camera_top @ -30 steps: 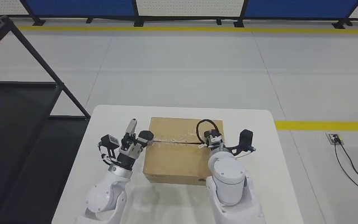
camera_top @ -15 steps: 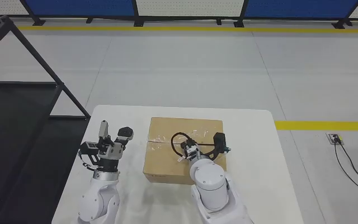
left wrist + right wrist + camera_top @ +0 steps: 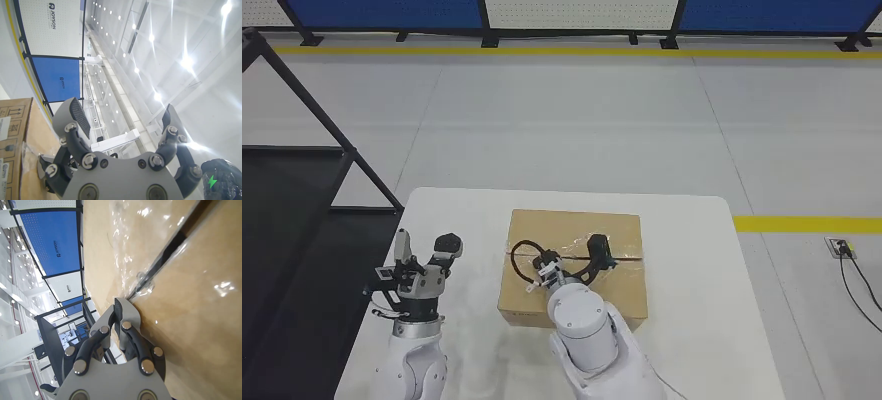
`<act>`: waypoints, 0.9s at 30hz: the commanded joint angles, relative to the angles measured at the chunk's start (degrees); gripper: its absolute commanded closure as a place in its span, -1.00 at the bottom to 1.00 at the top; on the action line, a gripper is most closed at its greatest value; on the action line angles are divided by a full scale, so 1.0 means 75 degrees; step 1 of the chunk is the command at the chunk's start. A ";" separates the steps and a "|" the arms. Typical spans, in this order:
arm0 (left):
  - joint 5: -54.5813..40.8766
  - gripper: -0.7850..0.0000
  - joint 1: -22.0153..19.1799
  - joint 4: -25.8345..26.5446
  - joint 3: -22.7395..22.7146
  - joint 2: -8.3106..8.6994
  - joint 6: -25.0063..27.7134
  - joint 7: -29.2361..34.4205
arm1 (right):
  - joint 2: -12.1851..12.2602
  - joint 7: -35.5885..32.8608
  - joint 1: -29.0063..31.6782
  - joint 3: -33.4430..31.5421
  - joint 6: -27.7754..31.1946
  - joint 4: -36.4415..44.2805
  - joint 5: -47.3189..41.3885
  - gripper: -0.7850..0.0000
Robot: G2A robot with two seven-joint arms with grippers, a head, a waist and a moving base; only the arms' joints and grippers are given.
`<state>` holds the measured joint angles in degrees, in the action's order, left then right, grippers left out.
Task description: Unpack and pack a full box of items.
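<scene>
Closed, empty right gripper (image 3: 118,311) has tracked along the taped seam (image 3: 164,255) of the cardboard box (image 3: 617,228), and the wide-open left gripper (image 3: 123,116) has backed away: unsealing likely underway.

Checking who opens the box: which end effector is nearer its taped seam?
Right. The right end effector is shut, over the cardboard box top at the taped seam; the left end effector is open beside the box.
</scene>
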<state>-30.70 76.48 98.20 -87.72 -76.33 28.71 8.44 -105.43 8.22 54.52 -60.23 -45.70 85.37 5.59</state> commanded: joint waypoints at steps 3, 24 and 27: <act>-0.0112 -1.00 0.0214 0.0092 -0.0153 0.0004 0.0078 0.0077 | -0.0100 0.0103 -0.0190 0.0216 0.0118 -0.0262 -0.0178 1.00; -0.0650 -1.00 0.0810 0.0512 -0.0518 0.0030 0.0186 0.1120 | -0.0253 0.0159 -0.0108 0.0807 0.0517 0.0052 -0.0760 1.00; -0.0747 -1.00 0.0827 0.0569 -0.0480 0.0039 0.0147 0.1464 | -0.0119 0.0539 0.0471 0.0638 0.0970 0.1110 -0.0737 1.00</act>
<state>-36.08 82.64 102.29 -91.47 -76.06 29.94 18.30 -106.72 11.17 56.17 -54.93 -39.75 90.05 0.12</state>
